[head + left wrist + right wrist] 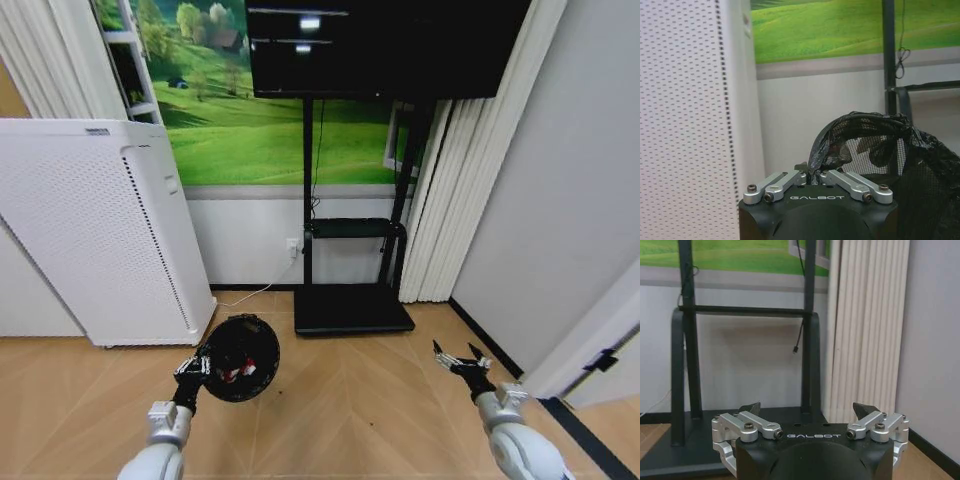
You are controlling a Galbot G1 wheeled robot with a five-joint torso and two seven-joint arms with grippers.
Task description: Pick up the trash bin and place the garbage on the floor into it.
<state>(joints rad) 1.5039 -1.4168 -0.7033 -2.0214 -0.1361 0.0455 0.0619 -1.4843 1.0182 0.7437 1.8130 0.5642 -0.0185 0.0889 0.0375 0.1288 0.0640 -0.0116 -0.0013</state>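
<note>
Left arm [155, 450]: smooth silver-grey rounded shell, a short ribbed metal collar at the wrist, then a black end section. Right arm [515, 445]: same build, silver-grey shell with a grey collar and black wrist.

Left gripper [812, 176]: matte black housing with "GALBOT" printed in pale letters on the front edge. Two pairs of flat brushed-aluminium link bars on top, fixed with dark socket-head screws at their outer ends.

Right gripper [809, 409]: identical black housing and "GALBOT" marking. Silver aluminium brackets on each side with dark socket-head screws; black pointed tips on the jaws; curved silver guard pieces below the brackets.
</note>
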